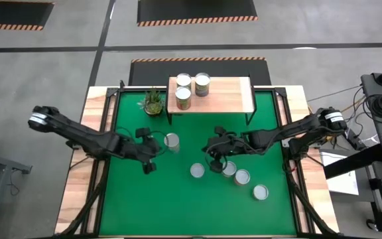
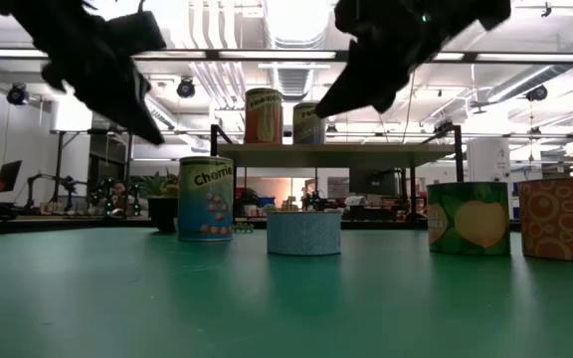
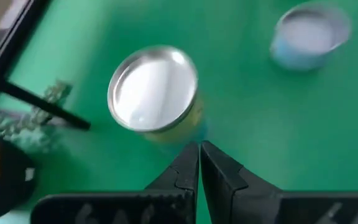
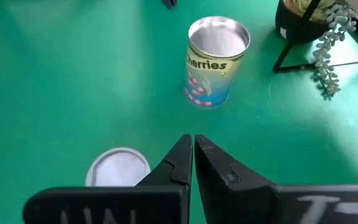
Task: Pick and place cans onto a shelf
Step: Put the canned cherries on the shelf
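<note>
Cans are split: three stand on the shelf at the desk's far edge, bunched at its left end, leaving its right half bare. Left gripper, jaws clenched and empty, hangs above the mat just beside the cherries can. Right gripper, jaws also clenched on nothing, hovers mid-desk over a low can. Four cans trail toward the desk's near right corner, the last well clear. A potted plant sits beside the shelf's left legs.
</note>
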Controlling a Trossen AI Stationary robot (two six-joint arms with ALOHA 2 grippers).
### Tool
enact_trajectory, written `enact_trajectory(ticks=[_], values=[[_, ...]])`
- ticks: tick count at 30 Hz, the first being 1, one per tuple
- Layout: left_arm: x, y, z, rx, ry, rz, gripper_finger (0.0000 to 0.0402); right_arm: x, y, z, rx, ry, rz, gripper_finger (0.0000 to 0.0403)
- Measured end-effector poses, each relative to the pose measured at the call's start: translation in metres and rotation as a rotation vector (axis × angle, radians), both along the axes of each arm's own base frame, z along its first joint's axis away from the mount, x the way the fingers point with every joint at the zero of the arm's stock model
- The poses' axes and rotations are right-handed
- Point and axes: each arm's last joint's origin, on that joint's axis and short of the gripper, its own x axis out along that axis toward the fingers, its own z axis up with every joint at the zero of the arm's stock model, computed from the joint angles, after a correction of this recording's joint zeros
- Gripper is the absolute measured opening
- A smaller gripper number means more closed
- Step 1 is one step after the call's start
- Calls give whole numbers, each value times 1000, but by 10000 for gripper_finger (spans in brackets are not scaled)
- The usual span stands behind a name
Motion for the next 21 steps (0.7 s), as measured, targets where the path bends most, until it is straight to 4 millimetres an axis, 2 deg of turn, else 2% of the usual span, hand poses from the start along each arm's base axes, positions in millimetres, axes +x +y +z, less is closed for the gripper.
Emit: enact_trajectory(ticks=[4,7,16,21], values=[[8,-1,-19,61,76,39,0,-2,-2,-10,8,-42,-7,12],[13,0,-28,138,102,70,0,-3,-2,-12,11,-62,-7,32],[21,6,-46,338,159,156,0,-2,-5,-13,-29,-83,-50,161],[28,10,-54,355,178,151,0,10,-3,-29,-40,-95,-47,228]])
